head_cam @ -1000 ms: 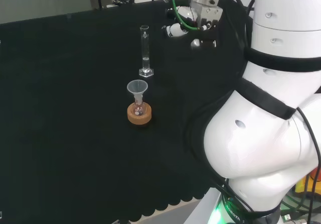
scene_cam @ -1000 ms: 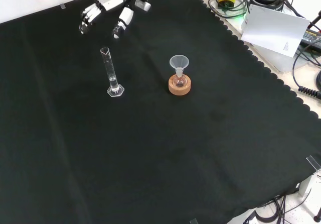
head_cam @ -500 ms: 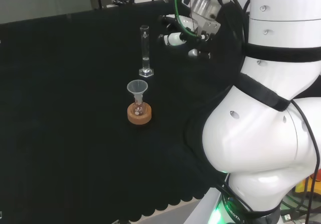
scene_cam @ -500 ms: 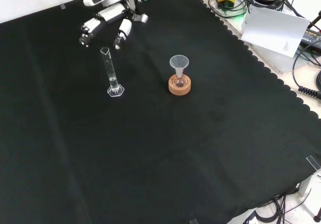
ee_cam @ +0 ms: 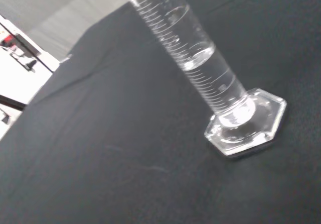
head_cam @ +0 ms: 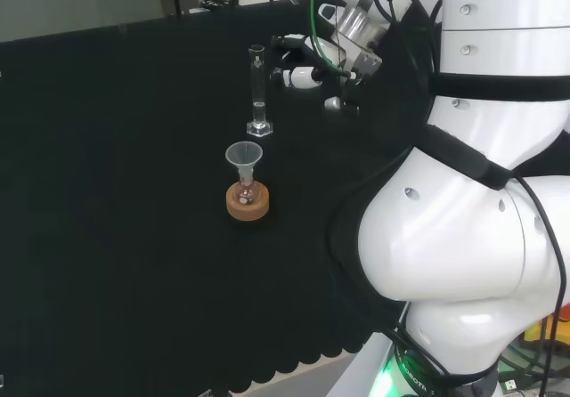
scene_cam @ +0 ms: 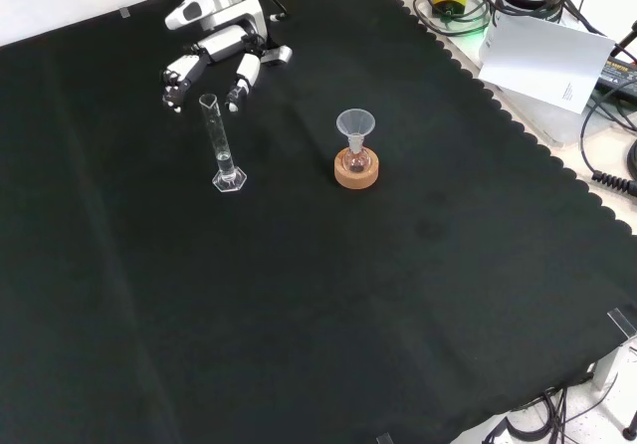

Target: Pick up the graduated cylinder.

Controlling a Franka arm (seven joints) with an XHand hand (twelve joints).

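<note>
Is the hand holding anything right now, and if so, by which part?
Nothing is held. The hand is open beside the top of the graduated cylinder, which stands on the cloth.

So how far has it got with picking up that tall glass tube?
Nothing is lifted yet: the graduated cylinder stands upright on its hexagonal base on the black cloth. In hand is the approach: the hand hovers open beside the cylinder's top, apparently not touching it. Closing round it and lifting remain.
</note>
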